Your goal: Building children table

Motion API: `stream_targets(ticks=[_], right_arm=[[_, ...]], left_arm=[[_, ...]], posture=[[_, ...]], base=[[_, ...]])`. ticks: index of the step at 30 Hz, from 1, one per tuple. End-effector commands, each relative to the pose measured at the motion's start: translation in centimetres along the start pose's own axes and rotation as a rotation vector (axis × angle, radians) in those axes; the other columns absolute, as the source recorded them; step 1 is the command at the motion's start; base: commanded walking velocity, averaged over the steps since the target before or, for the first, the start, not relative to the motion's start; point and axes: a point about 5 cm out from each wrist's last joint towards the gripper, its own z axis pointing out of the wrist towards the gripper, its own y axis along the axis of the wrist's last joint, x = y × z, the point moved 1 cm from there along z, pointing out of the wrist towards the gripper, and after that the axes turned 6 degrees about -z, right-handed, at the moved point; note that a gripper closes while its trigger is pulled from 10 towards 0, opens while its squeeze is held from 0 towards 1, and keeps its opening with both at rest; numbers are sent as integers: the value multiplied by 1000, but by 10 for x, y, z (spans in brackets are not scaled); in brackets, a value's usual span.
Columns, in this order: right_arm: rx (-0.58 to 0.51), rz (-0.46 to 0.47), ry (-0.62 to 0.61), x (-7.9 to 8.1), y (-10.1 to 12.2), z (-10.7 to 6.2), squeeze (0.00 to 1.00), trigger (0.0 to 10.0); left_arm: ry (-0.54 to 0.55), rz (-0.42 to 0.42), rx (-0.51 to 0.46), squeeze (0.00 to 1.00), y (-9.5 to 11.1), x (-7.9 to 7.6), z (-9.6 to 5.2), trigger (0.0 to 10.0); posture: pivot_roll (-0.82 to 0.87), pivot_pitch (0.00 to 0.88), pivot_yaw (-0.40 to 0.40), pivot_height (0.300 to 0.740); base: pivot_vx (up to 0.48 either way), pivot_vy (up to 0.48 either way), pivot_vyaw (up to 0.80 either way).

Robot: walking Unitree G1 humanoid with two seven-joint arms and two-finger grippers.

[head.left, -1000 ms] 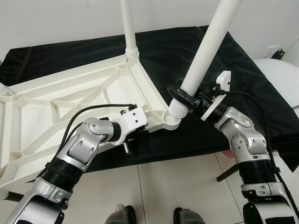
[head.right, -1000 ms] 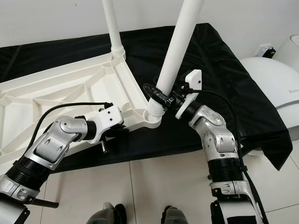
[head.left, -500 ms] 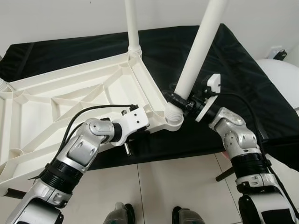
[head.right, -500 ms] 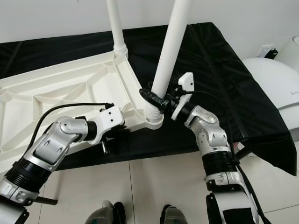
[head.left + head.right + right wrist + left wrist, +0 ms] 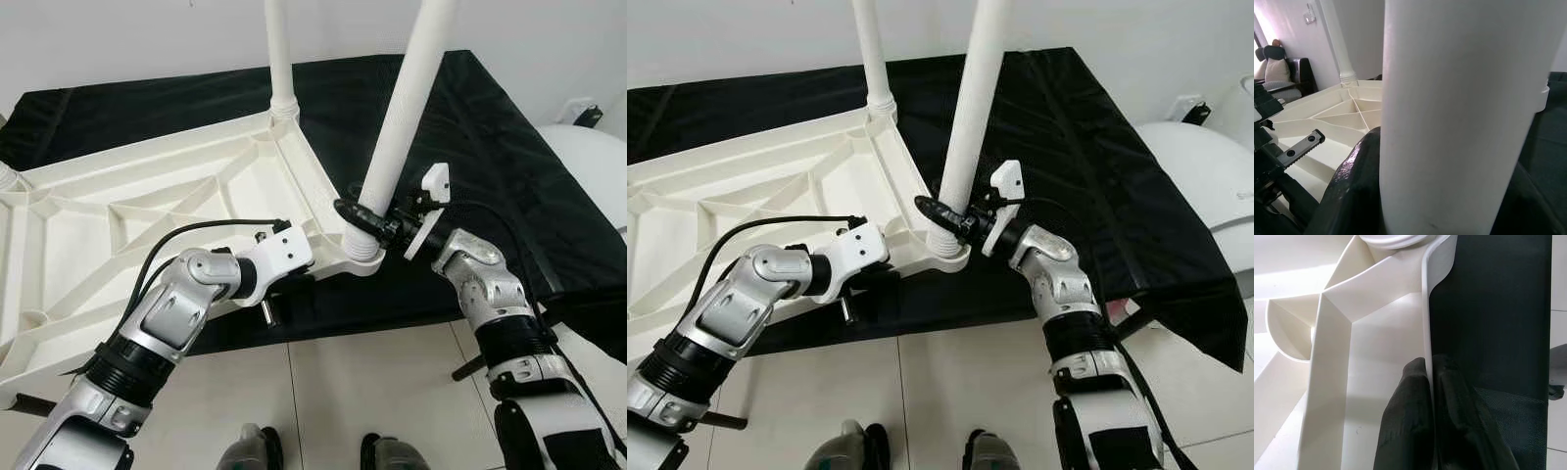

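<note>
A white plastic tabletop (image 5: 147, 211) lies upside down on a black-covered surface, its ribbed underside up. One white leg (image 5: 279, 59) stands in the far corner socket. My right gripper (image 5: 367, 217) is shut on a second white leg (image 5: 402, 108) just above its threaded end, which sits in the near corner socket (image 5: 361, 253); the leg leans slightly right. My left gripper (image 5: 1429, 382) is shut on the tabletop's front rim (image 5: 1426, 308), one finger on each side. In the right wrist view the leg (image 5: 1459, 98) fills the space between the fingers (image 5: 1352, 191).
The black cloth (image 5: 490, 127) covers the support and hangs over its front and right edges. A white rounded object (image 5: 593, 166) stands at the right. Tiled floor (image 5: 343, 392) and my feet lie below. A dark rod (image 5: 475, 362) pokes out by my right arm.
My right gripper has swung the leg from a strong rightward tilt toward upright, its threaded end settling onto the corner socket. The left gripper has kept its hold on the rim.
</note>
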Motion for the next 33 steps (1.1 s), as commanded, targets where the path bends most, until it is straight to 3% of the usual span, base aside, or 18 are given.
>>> stream_targets(ticks=[1, 12, 33], right_arm=[[20, -20, 20, 1, -2, 0, 0, 10000], [32, -95, 28, 1, -1, -11, 0, 10000], [6, -45, -81, 2, -17, -18, 0, 10000]], left_arm=[[38, 31, 5, 0, 1, 5, -5, 10000], [60, 24, 4, 0, 3, 10, -5, 10000], [71, 31, -7, 0, 9, 15, -6, 10000]], posture=[[-79, 125, 37, 740], [-95, 145, 43, 740], [-106, 162, 59, 740]], base=[[0, 0, 0], [0, 0, 0], [0, 0, 0]])
